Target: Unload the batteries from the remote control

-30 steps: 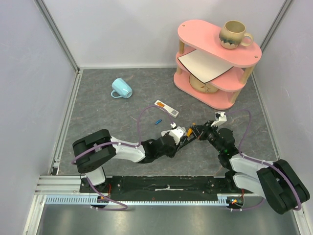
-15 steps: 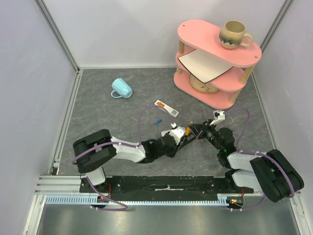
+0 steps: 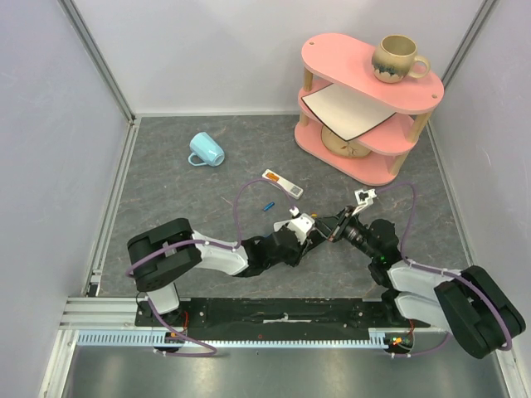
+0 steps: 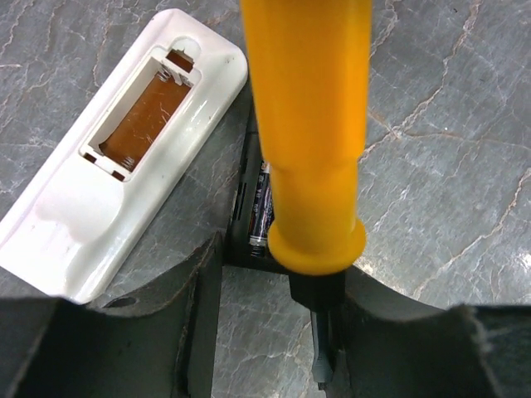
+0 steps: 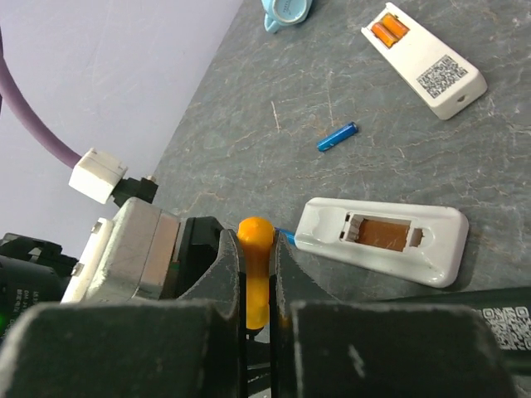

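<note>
Task partly done. One white remote (image 5: 382, 236) lies emptied beside the grippers, with a blue battery (image 5: 336, 137) loose on the counter (image 5: 207, 124). The far remote (image 5: 423, 54) and the black remote (image 4: 249, 236) hold cells yet to be removed. The right gripper (image 5: 257, 274) is clamped on the screwdriver (image 4: 311, 124). The left gripper (image 4: 278, 278) straddles the black remote, but its grip cannot be told.

Shoulders: the left arm (image 3: 158, 253) and the right arm (image 3: 477, 311) each rise from the base plate (image 3: 282, 313) as a big rounded black housing.
Links: glossy white shells, then black wrist sections farthest from the base plate.
Cables: a purple cable (image 3: 239, 207) loops off each arm and ends in a white plug (image 5: 98, 176).
Left hand (image 3: 305, 225): black, with a white cap, a brushed metal block (image 5: 145, 249) and matt dark grey fingers (image 4: 199, 332).
Right hand (image 3: 338, 230): black, with broad dark fingers (image 5: 224, 282).
</note>
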Robot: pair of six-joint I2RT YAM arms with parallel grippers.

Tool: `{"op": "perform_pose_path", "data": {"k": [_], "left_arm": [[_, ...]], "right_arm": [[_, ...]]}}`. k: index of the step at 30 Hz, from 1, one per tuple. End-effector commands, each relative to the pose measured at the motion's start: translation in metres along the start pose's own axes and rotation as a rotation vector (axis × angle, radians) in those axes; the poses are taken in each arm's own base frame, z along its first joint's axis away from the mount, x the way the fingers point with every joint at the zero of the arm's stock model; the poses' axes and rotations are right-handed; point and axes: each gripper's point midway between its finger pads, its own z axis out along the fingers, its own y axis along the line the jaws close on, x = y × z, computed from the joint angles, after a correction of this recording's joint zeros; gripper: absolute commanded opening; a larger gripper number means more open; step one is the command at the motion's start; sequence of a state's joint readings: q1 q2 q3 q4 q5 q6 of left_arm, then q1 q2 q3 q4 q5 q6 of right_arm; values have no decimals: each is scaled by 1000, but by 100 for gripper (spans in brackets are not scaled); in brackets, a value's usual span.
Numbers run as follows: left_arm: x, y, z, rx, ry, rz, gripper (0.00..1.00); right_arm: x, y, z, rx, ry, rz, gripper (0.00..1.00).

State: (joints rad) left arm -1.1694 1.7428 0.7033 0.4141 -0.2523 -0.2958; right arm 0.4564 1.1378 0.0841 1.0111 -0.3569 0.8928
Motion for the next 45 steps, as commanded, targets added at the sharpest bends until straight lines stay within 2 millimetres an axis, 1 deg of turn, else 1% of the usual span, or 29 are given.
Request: {"op": "perform_pose_path", "data": {"k": [1, 2, 3, 4, 5, 6, 7, 8, 9, 10, 12, 13, 14, 17, 19, 20, 21, 22, 25, 26, 29, 31, 32, 35, 38, 41, 42, 45], "left_arm": [[89, 17, -28, -25, 296, 34, 38], [85, 15, -29, -16, 288, 29, 42], [81, 12, -31, 1, 281, 27, 51], [70, 8, -35, 15, 250, 15, 55], [64, 5, -38, 33, 236, 5, 59], [59, 3, -41, 44, 220, -8, 64], [45, -1, -46, 62, 181, -20, 66], [39, -4, -50, 78, 164, -31, 69], [35, -4, -53, 85, 153, -40, 71], [21, -7, -59, 102, 115, -53, 72], [13, -10, -65, 135, 102, -76, 72], [4, -12, -70, 153, 78, -88, 72], [2, -15, -73, 173, 78, -98, 72], [-5, -12, -80, 195, 66, -137, 72], [-8, -13, -83, 229, 61, -164, 71], [-8, -15, -87, 257, 60, -176, 71], [-9, -11, -88, 257, 57, -201, 70], [-12, -12, -89, 271, 46, -208, 70], [-10, -7, -91, 283, 44, -234, 69], [-7, -5, -91, 282, 51, -240, 69], [-6, -2, -89, 284, 51, -253, 68], [-3, -2, -87, 284, 61, -259, 68], [-5, -2, -86, 293, 56, -262, 68], [-2, -3, -83, 301, 69, -264, 67], [-1, -4, -81, 304, 76, -264, 67], [0, -3, -79, 303, 81, -261, 66], [0, -2, -79, 301, 82, -260, 66], [4, -1, -79, 297, 90, -262, 66]], "right_arm": [[-4, -10, 0, 70, -4, -29, 0], [-10, -11, -1, 91, -29, -41, 0], [-15, -12, 0, 106, -39, -60, 0], [-13, -19, -2, 142, -26, -61, 0], [-24, -16, -2, 154, -63, -82, 0], [-24, -21, -4, 181, -57, -97, 0], [-30, -19, -5, 185, -78, -109, 0], [-36, -21, -6, 207, -100, -120, 0], [-35, -25, -8, 232, -95, -131, 0], [-39, -24, -9, 234, -109, -140, 0], [-41, -28, -11, 259, -114, -156, 0], [-39, -30, -11, 266, -108, -161, 0], [-40, -32, -10, 275, -106, -164, 0], [-34, -41, -9, 300, -85, -178, 0], [-32, -49, -10, 326, -85, -179, 0], [-33, -49, -9, 325, -90, -185, 0], [-32, -50, -9, 330, -87, -186, 0], [-31, -51, -8, 329, -80, -186, 0], [-30, -50, -6, 321, -76, -181, 0], [-29, -51, -7, 325, -73, -181, 0], [-29, -59, -10, 359, -81, -184, 0], [-26, -62, -13, 375, -84, -179, 0], [-29, -69, -16, 411, -102, -176, 0], [-30, -78, -21, 459, -129, -152, 0], [-31, -81, -25, 479, -151, -127, 0], [-37, -73, -23, 446, -180, -119, 0], [-40, -66, -21, 419, -186, -121, 0], [-47, -56, -21, 381, -207, -132, 0]]}}
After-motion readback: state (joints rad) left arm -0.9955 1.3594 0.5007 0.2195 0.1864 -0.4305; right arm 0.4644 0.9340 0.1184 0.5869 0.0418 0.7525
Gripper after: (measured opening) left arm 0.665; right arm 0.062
